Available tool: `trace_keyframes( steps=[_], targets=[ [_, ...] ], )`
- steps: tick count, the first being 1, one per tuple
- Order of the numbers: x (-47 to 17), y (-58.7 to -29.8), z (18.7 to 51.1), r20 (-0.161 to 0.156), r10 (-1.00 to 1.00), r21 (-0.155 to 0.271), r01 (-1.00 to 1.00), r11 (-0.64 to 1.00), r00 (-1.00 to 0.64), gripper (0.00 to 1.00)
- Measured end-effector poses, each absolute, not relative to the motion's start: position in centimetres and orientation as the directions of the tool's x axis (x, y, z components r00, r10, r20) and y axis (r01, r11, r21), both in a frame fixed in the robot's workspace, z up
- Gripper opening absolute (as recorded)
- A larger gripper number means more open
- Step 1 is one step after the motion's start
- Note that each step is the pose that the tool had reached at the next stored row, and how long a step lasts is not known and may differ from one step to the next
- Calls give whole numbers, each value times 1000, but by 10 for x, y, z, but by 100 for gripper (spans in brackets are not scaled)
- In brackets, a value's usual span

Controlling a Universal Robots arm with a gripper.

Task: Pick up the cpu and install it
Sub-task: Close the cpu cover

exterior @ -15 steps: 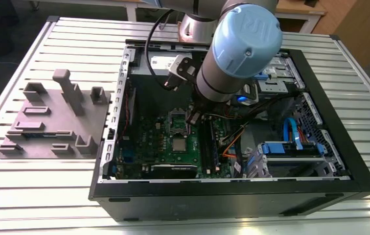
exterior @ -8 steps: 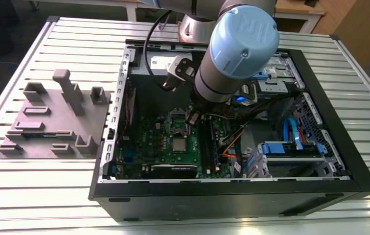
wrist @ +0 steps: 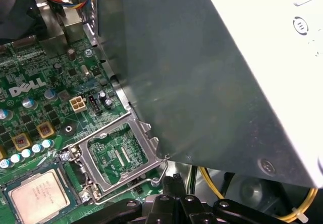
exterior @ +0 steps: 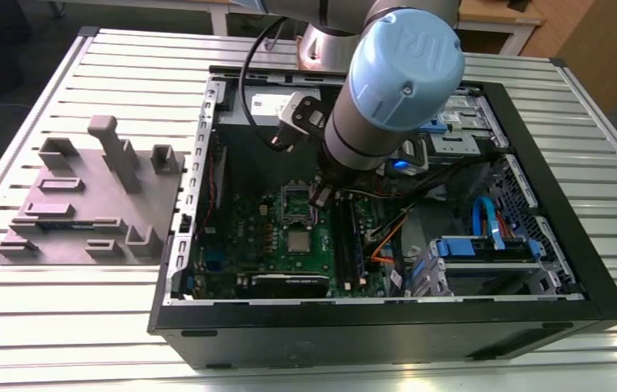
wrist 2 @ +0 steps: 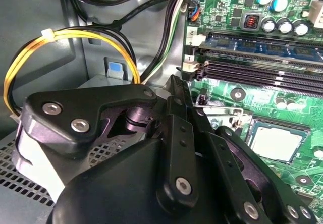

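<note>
Slatted table [exterior: 58, 327], open PC case [exterior: 374, 327]: cpu [wrist: 39, 198] lies flat on the motherboard [exterior: 254, 237], beside the raised socket frame [wrist: 90, 166]. Tool [wrist 2: 174, 82] hovers near, fingers seemingly together, empty. Cpu's light, rigid, slick-topped and fragile underneath, so you grip opposite edges.

The arm [exterior: 396, 90] comes down from the upper middle of the exterior view, blue-capped wrist joint [exterior: 406, 57] uppermost. Its black end effector [exterior: 324, 194] points downward near frame centre, with its fingers [wrist 2: 177, 113] pressed together in the second wrist view.
</note>
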State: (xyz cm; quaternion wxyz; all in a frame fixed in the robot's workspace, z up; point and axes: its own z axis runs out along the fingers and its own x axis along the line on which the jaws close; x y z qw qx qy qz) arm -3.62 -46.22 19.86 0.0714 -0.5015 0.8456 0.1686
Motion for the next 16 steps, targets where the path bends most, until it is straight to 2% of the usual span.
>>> trace_keyframes(
  steps=[10,16],
  targets=[
    [-38,-461,195,-297,-822,217,-872,438,-487,10],
    [-38,-461,195,-288,-824,213,-872,441,-487,10]
  ],
)
